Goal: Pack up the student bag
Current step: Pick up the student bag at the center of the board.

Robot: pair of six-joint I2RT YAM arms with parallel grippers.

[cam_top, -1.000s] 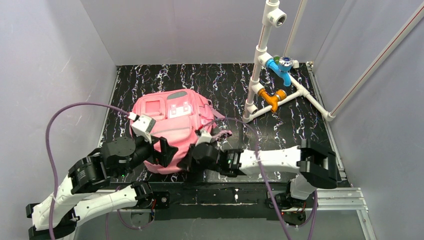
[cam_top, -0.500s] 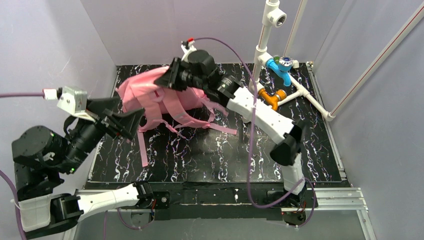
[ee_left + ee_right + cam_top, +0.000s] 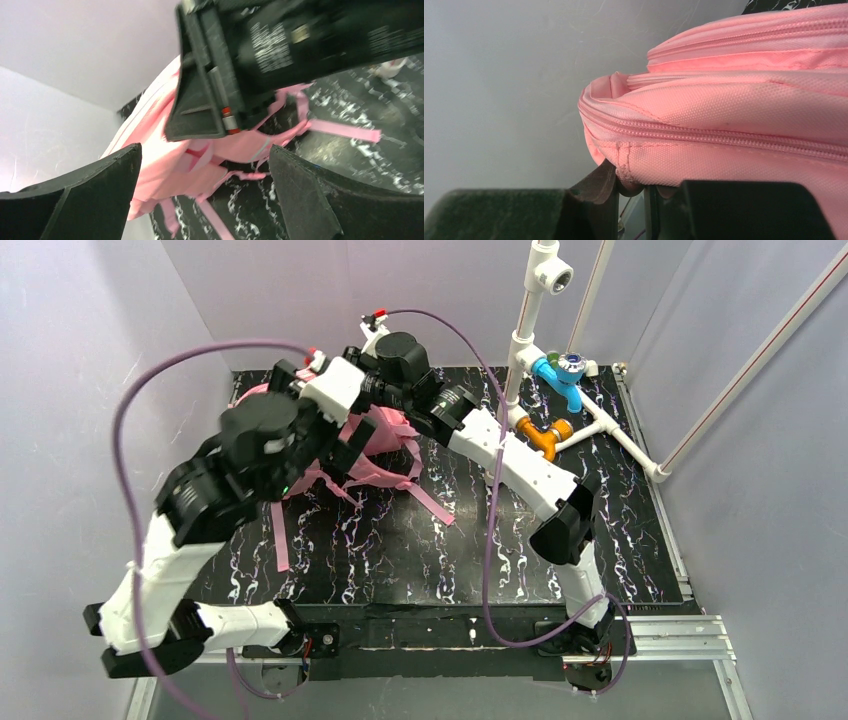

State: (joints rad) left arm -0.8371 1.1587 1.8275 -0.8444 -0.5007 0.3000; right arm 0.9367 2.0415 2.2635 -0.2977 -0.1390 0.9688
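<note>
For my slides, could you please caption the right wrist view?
Right gripper shut on a seam of the pink student bag, grey wall behind.

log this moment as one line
right gripper: shut on student bag | left gripper: open, empty, facing bag | straps: dangling

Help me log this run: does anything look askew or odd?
The student bag is pinched at a seam by the right hand, tilted up, its loose straps trailing over the table. The left hand is open.
</note>
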